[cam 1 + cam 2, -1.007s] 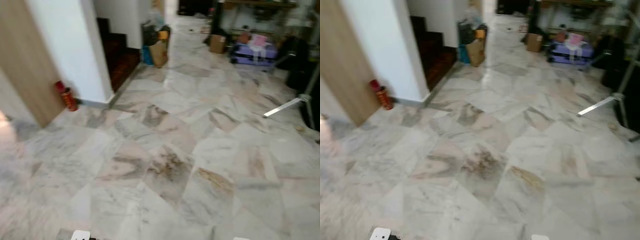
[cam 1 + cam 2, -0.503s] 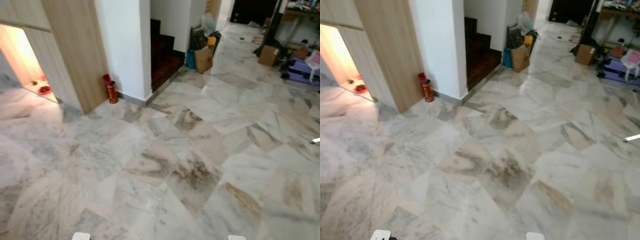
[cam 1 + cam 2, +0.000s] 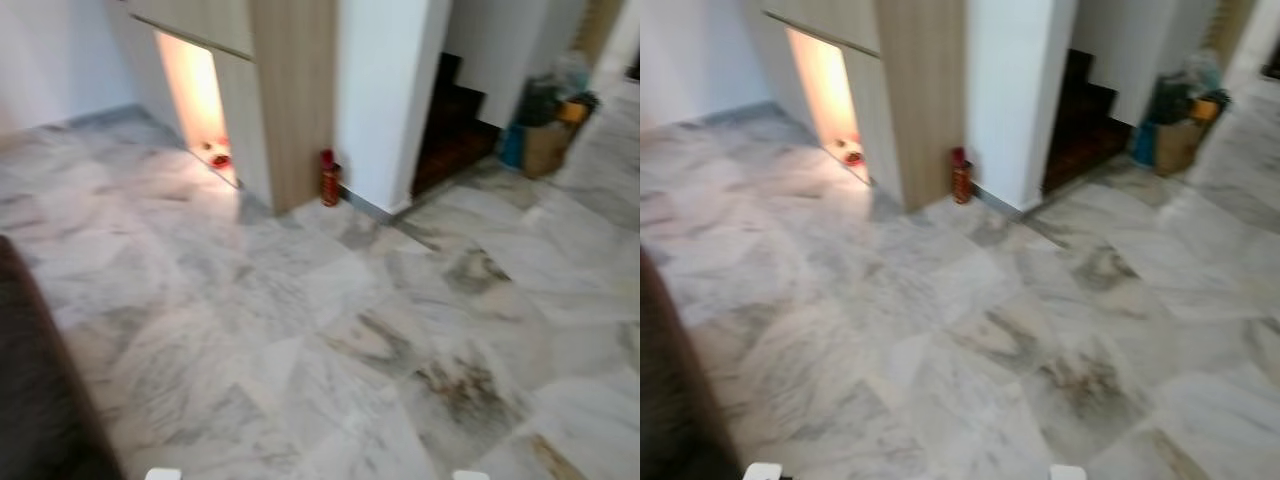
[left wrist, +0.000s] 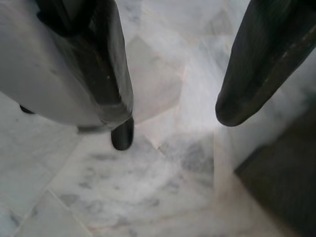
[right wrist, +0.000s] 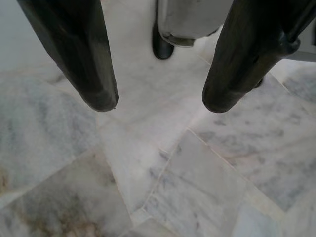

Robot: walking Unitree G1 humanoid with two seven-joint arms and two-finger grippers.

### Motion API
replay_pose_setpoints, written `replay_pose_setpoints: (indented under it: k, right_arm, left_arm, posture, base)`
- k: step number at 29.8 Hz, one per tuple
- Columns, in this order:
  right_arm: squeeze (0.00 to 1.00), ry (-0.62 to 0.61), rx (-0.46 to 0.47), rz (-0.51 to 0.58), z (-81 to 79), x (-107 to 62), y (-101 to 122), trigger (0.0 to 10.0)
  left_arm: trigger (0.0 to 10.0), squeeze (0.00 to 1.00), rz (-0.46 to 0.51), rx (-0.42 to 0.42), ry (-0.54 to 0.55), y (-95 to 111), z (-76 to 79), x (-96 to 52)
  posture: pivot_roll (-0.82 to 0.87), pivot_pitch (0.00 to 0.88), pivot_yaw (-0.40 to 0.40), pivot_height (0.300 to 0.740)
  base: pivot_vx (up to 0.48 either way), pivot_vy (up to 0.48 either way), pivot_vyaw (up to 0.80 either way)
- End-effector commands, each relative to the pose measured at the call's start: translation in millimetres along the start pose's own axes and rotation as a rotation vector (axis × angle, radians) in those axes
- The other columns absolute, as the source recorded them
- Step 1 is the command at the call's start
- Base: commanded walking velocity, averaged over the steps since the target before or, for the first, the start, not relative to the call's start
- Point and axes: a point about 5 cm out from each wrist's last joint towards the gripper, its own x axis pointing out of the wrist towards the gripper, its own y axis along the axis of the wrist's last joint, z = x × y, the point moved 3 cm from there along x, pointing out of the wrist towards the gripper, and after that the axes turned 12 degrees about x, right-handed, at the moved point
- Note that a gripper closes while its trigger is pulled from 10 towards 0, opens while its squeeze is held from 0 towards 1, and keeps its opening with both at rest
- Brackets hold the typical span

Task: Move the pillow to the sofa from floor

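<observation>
Left claw (image 4: 173, 106) and right claw (image 5: 158, 98) hung open and empty above the marble floor (image 3: 330, 330); a red can (image 3: 329, 180) stood against the wooden panel (image 3: 292, 90).

Head views: soft motion blur throughout, edges smeared; even, moderately bright light on my marble floor (image 3: 330, 330). A warm orange-yellow glow spills from the lit niche (image 3: 195, 95) in the wooden cabinet (image 3: 290, 90), washing the tiles beside it. The stairwell (image 3: 455, 125) is deep in shadow, and a dark mass (image 3: 35, 400) at lower left shows no detail. Wrist views: my left end effector (image 4: 170, 106) and right end effector (image 5: 158, 98) loom dark and out of focus; pale glare whitens the tiles between the fingers.
</observation>
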Motion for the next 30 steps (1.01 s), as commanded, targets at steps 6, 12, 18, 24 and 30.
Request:
replay_pose_setpoints:
  k: [6,12,18,24,30]
  right_arm:
    - [0.00,0.019,0.001,0.001,-7.4,1.8,3.1,10.0]
    - [0.00,0.020,0.007,0.003,-7.4,1.9,3.7,10.0]
    - [0.00,0.030,0.006,-0.001,-8.7,1.8,2.9,10.0]
    - [0.00,0.030,0.005,-0.006,-8.7,1.5,1.1,10.0]
    - [0.00,0.029,0.010,-0.013,-8.5,1.0,-1.3,10.0]
  left_arm:
    - [10.0,0.00,-0.025,0.016,0.014,-6.1,-5.7,-1.2]
    - [10.0,0.00,-0.032,0.001,0.028,-9.0,-8.8,-2.0]
    - [10.0,0.00,-0.029,-0.002,0.036,-9.7,-10.5,-2.4]
    - [10.0,0.00,-0.026,-0.005,0.043,-10.0,-12.3,-2.7]
    - [10.0,0.00,-0.023,-0.005,0.048,-9.5,-13.5,-2.8]
  posture:
    - [-0.08,0.036,-0.001,0.740]
    - [-0.08,0.034,-0.003,0.740]
    - [-0.08,0.034,-0.004,0.740]
    - [-0.07,0.038,-0.004,0.740]
    - [-0.07,0.040,-0.002,0.740]
  base:
    - [0.000,0.000,0.80]
    - [0.000,0.000,0.80]
    - [0.000,0.000,0.80]
    - [0.000,0.000,0.80]
    - [0.000,0.000,0.80]
